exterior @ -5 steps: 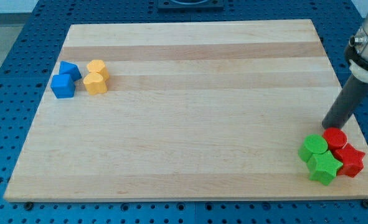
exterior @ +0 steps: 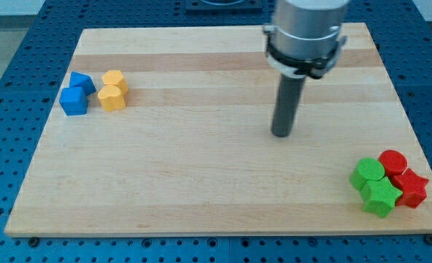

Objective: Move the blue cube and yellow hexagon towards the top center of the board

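The blue cube (exterior: 74, 101) lies at the board's left, with a second blue block (exterior: 82, 82) touching it just above. The yellow hexagon (exterior: 115, 79) sits to their right, and a yellow heart-shaped block (exterior: 112, 98) touches it just below. My tip (exterior: 281, 134) rests on the board right of centre, far to the right of these blocks and touching none of them.
At the board's bottom right corner sit a green cylinder (exterior: 367, 173), a green star (exterior: 380, 197), a red cylinder (exterior: 393, 161) and a red star (exterior: 411, 188), packed together. The wooden board (exterior: 201, 183) lies on a blue perforated table.
My tip has moved left and slightly up, from beside the red and green blocks at the right edge to right of the board's centre. No block has moved.
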